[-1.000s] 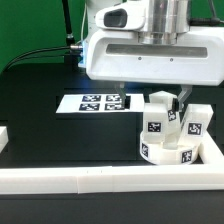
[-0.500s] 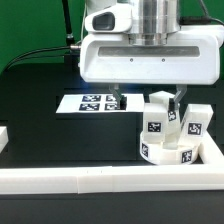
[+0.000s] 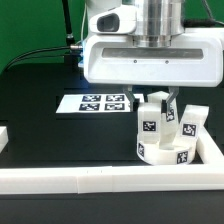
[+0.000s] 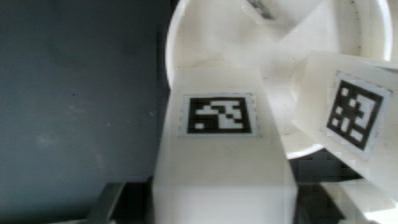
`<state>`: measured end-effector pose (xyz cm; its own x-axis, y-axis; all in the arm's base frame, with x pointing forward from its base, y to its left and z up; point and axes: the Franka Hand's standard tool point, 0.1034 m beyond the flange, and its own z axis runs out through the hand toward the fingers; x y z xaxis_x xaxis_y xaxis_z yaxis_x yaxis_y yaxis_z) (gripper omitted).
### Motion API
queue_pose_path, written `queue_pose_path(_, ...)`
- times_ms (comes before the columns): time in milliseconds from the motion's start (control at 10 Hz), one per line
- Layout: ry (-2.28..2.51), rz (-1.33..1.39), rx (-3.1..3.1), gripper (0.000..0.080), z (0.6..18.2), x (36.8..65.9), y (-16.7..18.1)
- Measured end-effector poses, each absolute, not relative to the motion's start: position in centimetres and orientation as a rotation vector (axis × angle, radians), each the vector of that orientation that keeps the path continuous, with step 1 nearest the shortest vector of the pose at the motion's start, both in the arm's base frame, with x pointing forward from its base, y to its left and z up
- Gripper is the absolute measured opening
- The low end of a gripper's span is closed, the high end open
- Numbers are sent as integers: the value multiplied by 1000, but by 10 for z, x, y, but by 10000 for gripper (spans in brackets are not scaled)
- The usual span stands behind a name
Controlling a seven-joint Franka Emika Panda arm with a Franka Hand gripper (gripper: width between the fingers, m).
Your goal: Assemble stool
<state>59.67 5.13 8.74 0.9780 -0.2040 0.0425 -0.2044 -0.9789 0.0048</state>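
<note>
The robot's wrist housing is a broad, boxy white shell with rounded corners and a smooth, glossy face. Above it rises a silvery-grey cylindrical joint, flanked by a white rounded fitting with a dark recess. Beneath the shell, the claw shows thin dark fingers. In the wrist view, dark finger parts appear blurred.

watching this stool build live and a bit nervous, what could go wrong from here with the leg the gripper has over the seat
1. The leg block held by the gripper stands over the round seat; if tilted or off its socket, it may jam.
2. A second leg block stands close beside it, so the fingers could knock it.
3. The seat sits by the white border rail; pushing down could shift it.
</note>
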Motion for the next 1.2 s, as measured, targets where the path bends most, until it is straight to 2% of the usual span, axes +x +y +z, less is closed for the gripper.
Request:
queue_pose_path(500, -661, 67, 3067, 333, 87, 596, 52)
queue_pose_path(900, -1516, 120, 2798, 334, 85, 594, 63)
queue_pose_path(1200, -1980, 92, 2533, 334, 84, 595, 66)
